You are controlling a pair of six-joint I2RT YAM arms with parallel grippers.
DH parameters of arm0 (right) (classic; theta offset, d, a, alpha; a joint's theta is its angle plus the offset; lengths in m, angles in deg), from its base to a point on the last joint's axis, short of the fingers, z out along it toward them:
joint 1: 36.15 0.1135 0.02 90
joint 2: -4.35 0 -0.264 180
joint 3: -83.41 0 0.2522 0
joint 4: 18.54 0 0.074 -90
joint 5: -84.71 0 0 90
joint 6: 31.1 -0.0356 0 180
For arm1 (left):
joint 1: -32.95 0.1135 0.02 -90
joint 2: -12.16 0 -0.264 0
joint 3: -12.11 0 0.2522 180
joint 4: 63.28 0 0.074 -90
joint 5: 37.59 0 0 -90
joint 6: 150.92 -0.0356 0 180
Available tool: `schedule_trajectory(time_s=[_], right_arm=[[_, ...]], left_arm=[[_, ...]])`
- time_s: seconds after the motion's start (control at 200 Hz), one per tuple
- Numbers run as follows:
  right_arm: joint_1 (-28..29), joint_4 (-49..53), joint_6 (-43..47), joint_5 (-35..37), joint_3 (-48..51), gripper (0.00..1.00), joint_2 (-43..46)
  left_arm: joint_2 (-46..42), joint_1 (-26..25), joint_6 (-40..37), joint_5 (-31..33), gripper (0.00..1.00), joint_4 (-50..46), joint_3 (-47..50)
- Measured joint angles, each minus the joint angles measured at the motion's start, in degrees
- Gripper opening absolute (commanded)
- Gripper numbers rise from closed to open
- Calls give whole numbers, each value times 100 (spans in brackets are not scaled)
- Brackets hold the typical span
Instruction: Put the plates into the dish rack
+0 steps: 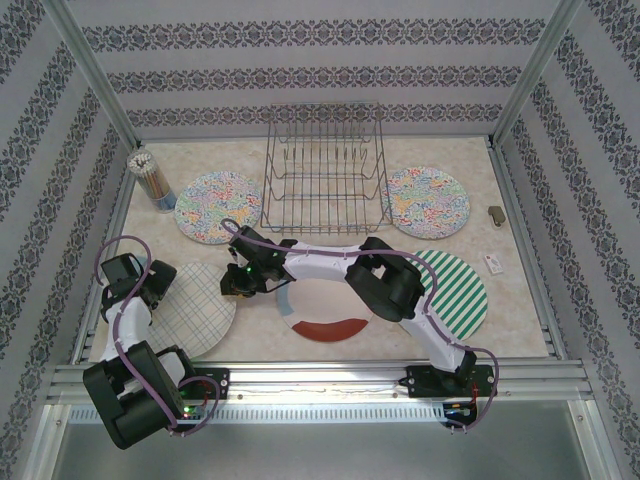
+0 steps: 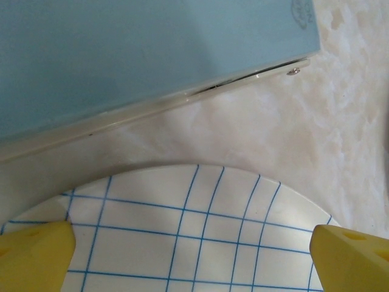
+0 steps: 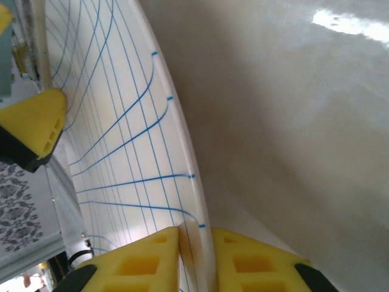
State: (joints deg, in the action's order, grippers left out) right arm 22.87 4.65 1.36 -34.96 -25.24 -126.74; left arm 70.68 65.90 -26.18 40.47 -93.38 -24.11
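top view, rack: dark-grey wire dish rack (image 1: 325, 170) seen empty at the far middle of the pale marbled desk (image 1: 520, 320).
top view, plates: two multicolour floral round plates, one left of the rack (image 1: 218, 207), one right (image 1: 427, 200); green-white striped plate (image 1: 462, 295) near right; cream plate with rust rim block (image 1: 325, 320) near centre; pale blue-checked plate (image 1: 200, 312) near left.
top view, right arm: reached across the cream plate, right hand (image 1: 236, 284) set at the checked plate's right edge.
left wrist view: left hand (image 2: 194, 255) spread wide, hovering over the checked plate (image 2: 182, 231); nothing held.
right wrist view: right hand (image 3: 197, 255) pinching the rim of the checked plate (image 3: 121, 140), yellow fingers (image 3: 149, 258) pressed on both faces.
step: first plate judged gripped, none racked yet.
next: a lift clear of the desk is called for, then the plate tipped upright and slotted between prongs; a rim-only pinch may slip.
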Motion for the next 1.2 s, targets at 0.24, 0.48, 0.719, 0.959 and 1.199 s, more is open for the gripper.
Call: schedule_trajectory(time_s=[0.24,0.48,0.719,0.959,1.199], right_arm=[[-4,-367,-17,-219,-59,0,9],[-28,-428,24,-208,44,0,46],[-74,-374,153,-7,302,0,444],[-192,-197,442,437,592,0,925],[-192,-52,855,938,822,0,1399]], left_arm=[[-11,0,-11,15,100,-2,9],[-114,0,-48,-94,100,-2,9],[-328,0,-63,-348,100,7,37],[-573,0,-31,-704,100,37,50],[-627,0,83,-1241,100,-343,-498]])
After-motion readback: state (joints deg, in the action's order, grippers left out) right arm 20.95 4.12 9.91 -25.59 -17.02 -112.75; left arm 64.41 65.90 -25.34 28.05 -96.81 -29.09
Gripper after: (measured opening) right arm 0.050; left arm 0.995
